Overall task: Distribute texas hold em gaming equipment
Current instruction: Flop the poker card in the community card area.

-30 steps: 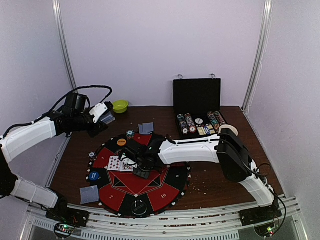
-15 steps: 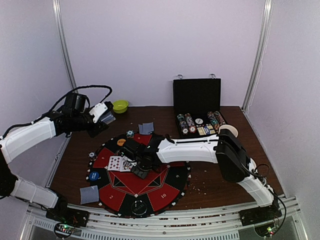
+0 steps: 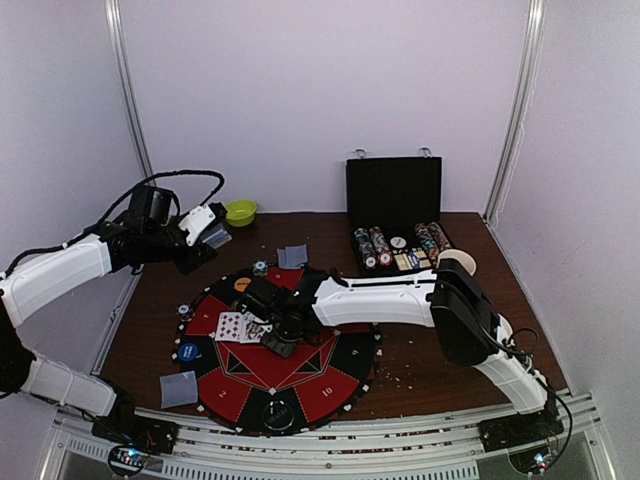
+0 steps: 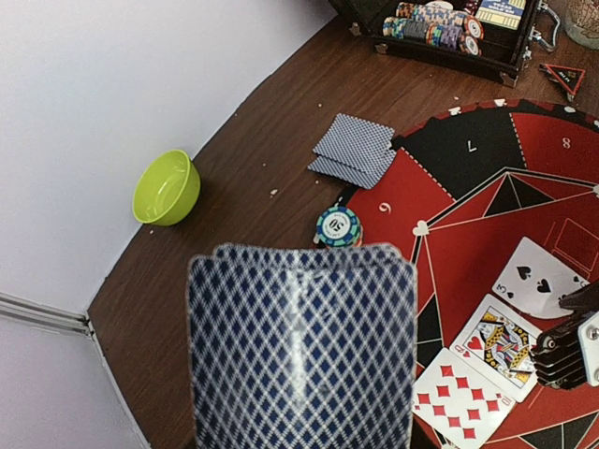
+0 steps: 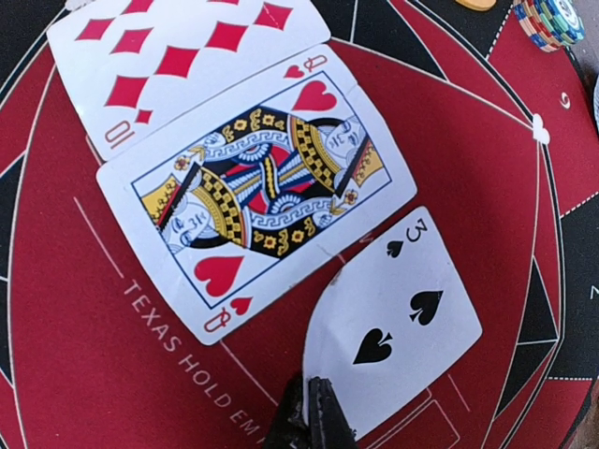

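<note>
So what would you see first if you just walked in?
The big round red-and-black mat mid-table, with the ten of diamonds, queen of hearts and three of spades face up on it. The right gripper pinches the three's corner; the left gripper holds blue-backed cards high on the left.

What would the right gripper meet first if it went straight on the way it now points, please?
The right gripper pinches the three of spades by its edge and points down at the red mat, so it would probably press that card onto it at once; depth is unclear.
</note>
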You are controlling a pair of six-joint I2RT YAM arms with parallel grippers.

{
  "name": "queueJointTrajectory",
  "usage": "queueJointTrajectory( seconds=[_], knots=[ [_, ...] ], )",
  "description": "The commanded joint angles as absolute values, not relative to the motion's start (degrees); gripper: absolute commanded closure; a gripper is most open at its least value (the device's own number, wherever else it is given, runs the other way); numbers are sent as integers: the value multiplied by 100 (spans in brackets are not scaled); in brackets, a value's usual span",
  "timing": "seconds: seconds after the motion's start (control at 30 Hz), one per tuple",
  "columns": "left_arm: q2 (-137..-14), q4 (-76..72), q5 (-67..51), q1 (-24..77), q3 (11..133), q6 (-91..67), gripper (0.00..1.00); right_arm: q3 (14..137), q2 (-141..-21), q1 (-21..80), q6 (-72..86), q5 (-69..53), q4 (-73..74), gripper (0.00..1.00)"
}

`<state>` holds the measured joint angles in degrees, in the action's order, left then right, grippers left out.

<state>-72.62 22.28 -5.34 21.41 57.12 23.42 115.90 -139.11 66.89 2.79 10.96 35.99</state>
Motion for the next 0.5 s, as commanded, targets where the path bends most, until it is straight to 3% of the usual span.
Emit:
queueJointTrajectory(
  seconds=[0.0, 0.47],
  knots=[
    [-7129, 1924, -627, 2093, 5853, 2303, 62, 11596, -14150, 6808, 150, 825, 3963, 97],
    [-7130, 1922, -628, 2092, 5845, 2301, 62, 11467, -13849, 6934, -262, 382, 4023, 74]
  ],
)
